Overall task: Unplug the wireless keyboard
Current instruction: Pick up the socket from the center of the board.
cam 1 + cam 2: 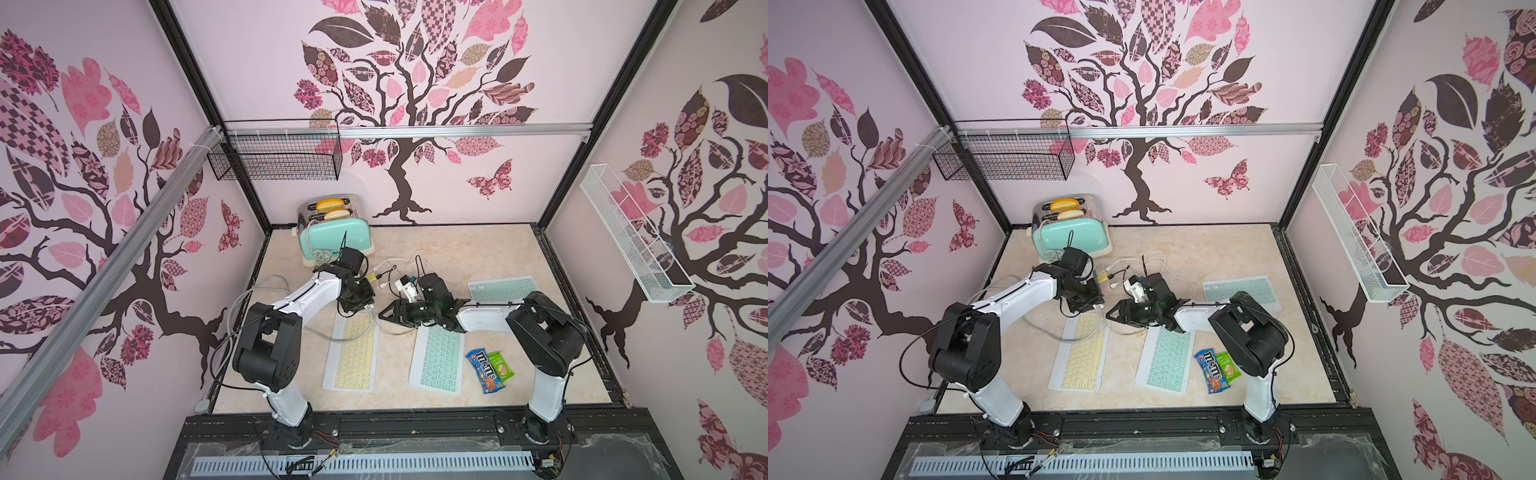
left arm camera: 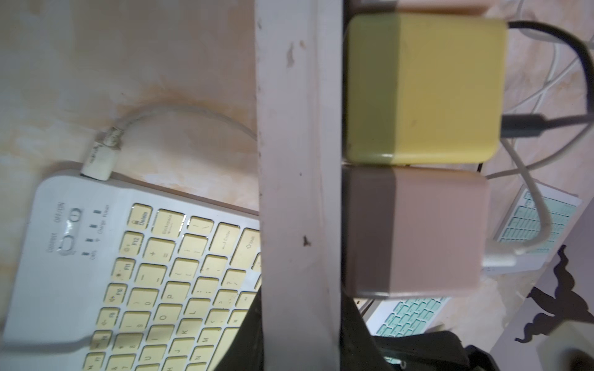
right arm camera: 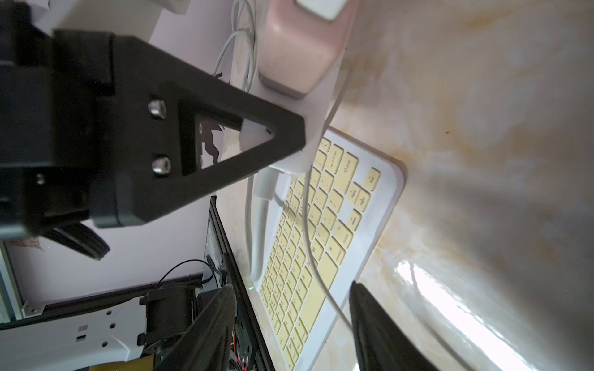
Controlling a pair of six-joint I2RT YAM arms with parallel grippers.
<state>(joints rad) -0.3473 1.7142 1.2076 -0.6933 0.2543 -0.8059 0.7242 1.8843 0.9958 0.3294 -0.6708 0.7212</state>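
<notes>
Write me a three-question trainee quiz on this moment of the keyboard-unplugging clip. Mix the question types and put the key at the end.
1. Multiple choice: in the left wrist view, the white connector is plugged into the edge of which keyboard?
A) the yellow keyboard
B) the nearer green one
C) the farther green one
2. True or false: the slots of the toaster are empty.
3. Count: how many keyboards lie on the table?

Key:
1. A.
2. False: bread slices stand in the slots.
3. Three.
</notes>
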